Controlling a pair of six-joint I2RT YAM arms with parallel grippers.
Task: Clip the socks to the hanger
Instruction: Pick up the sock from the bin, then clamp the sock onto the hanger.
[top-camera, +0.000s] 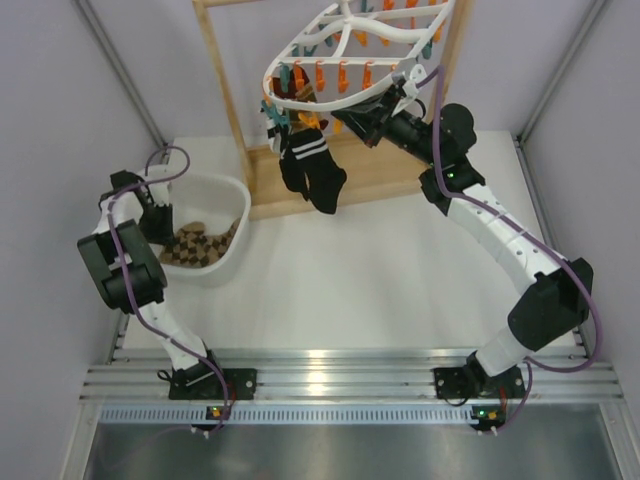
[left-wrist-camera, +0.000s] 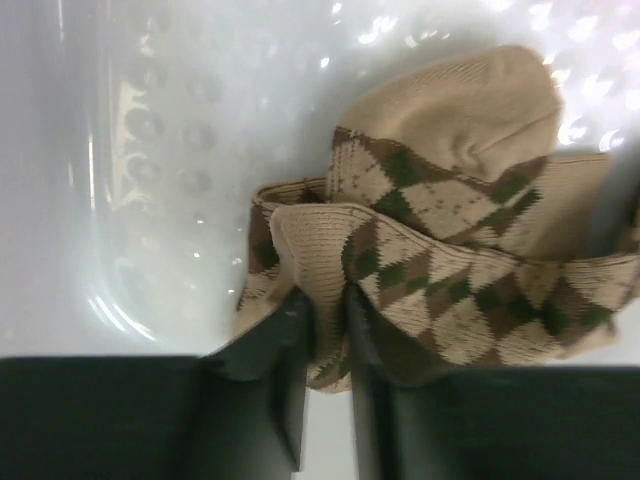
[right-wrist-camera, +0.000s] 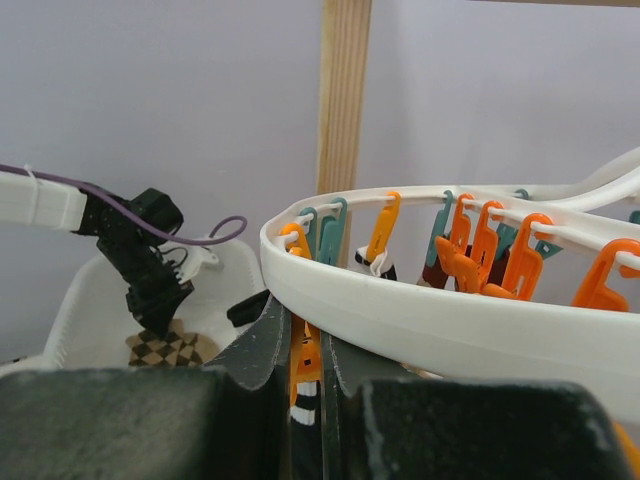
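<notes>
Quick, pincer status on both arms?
Left pincer: closed on a fold of the brown sock.
Right pincer: closed at the hanger rim; whether it holds anything cannot be told.

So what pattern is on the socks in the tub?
The socks are tan with brown-and-green argyle diamonds, clearest in left wrist view.

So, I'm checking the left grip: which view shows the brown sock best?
Left wrist: the sock fills much of the frame, a fold pinched in the left gripper. Top view shows it small in the tub, partly behind the arm. Right wrist shows a distant patch.
</notes>
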